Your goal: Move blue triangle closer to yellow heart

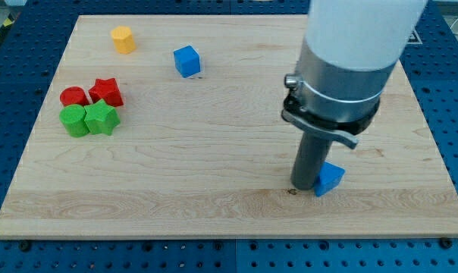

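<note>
Blue triangle [331,178] sits low at the view's right on the wooden surface [214,189], touching my tip [293,189] on the tip's right. No claw fitted, only the rod. Yellow block [123,39] at upper left; heart shape unclear

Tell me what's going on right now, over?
My tip down on the board, touching the blue triangle's left side. Yellow heart not in sight; a yellow block sits top left. Blue cube lies toward it.
</note>
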Robot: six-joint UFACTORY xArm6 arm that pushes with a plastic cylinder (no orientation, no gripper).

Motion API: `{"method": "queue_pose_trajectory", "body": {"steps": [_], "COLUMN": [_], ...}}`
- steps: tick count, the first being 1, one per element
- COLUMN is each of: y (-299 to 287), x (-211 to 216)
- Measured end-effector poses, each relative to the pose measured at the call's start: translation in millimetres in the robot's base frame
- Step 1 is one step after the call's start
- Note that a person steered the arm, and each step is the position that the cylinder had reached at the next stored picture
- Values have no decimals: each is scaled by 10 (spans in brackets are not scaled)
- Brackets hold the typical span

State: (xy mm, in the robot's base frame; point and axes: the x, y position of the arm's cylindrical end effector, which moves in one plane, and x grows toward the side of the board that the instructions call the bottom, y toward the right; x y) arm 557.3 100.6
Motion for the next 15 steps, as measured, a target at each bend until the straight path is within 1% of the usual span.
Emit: {"method": "queue_pose_trajectory", "body": {"steps": [2, 3, 5, 7, 8, 9, 10, 11, 12, 15], "y": [496, 634, 1018, 1055, 1055, 1083, 1143, 1234, 1363, 1342], "x": [-32, 139, 189, -183, -237, -99, 206, 405, 328, -135]}}
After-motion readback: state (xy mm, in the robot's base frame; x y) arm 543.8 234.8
